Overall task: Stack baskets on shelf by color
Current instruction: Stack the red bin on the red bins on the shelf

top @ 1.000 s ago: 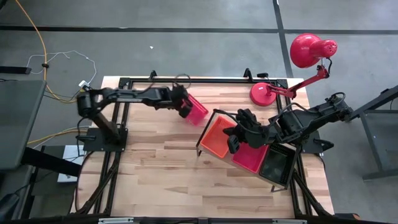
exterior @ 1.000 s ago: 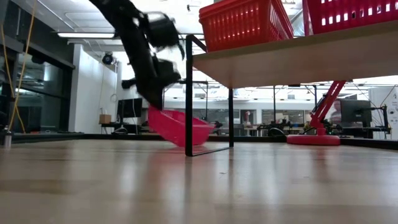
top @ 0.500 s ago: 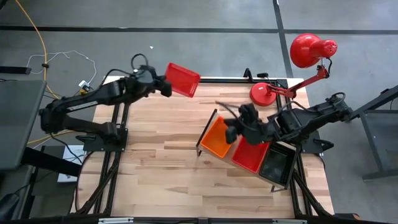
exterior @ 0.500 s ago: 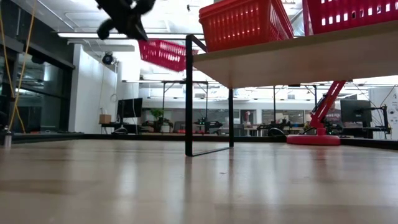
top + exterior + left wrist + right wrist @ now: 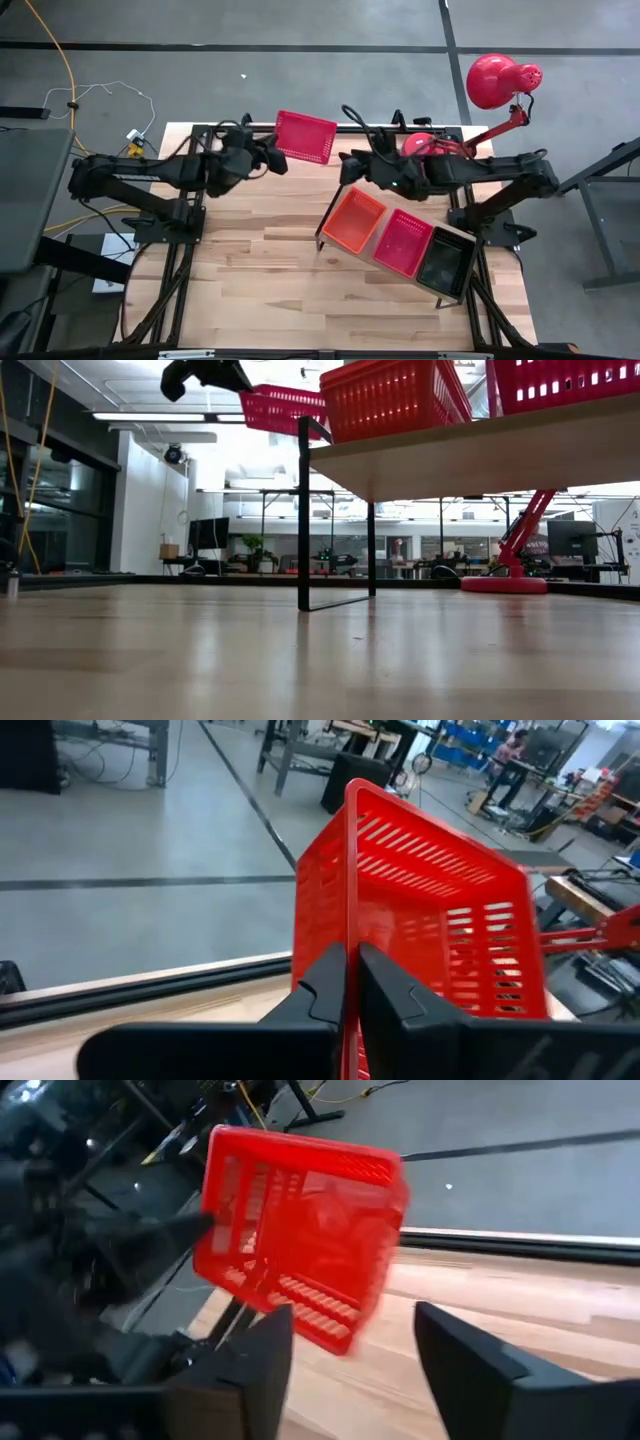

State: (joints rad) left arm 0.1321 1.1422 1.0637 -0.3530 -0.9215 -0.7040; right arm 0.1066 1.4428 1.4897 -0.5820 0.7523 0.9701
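Note:
My left gripper [image 5: 270,158] is shut on a red mesh basket [image 5: 305,137], which hangs high over the table's far edge and also shows in the low view as the red basket [image 5: 283,408]. My right gripper [image 5: 350,1365] stands open, a little right of that basket [image 5: 300,1230], with nothing between its fingers. In the high view my right gripper [image 5: 352,168] is above the shelf's far left end. The shelf [image 5: 480,455] carries an orange basket [image 5: 353,220], a red basket [image 5: 403,242] and a black basket [image 5: 444,262], standing on their bottoms. My left gripper pinches the rim of one wall of the basket [image 5: 347,935], one finger on the inside and one on the outside. The fingers come level from the table's left. The basket is lifted clear of the table and tipped on its side.
A red desk lamp [image 5: 500,80] stands with its round base [image 5: 425,148] at the far right corner. The shelf's black bracket [image 5: 304,510] stands on the table near its middle. Bare tabletop [image 5: 260,270] lies to the near left.
My left gripper has lifted the red basket off the table near its far edge and now holds it high, tipped, a little farther from the shelf. My right gripper has left the baskets on the shelf and moved toward the far edge, toward the held basket.

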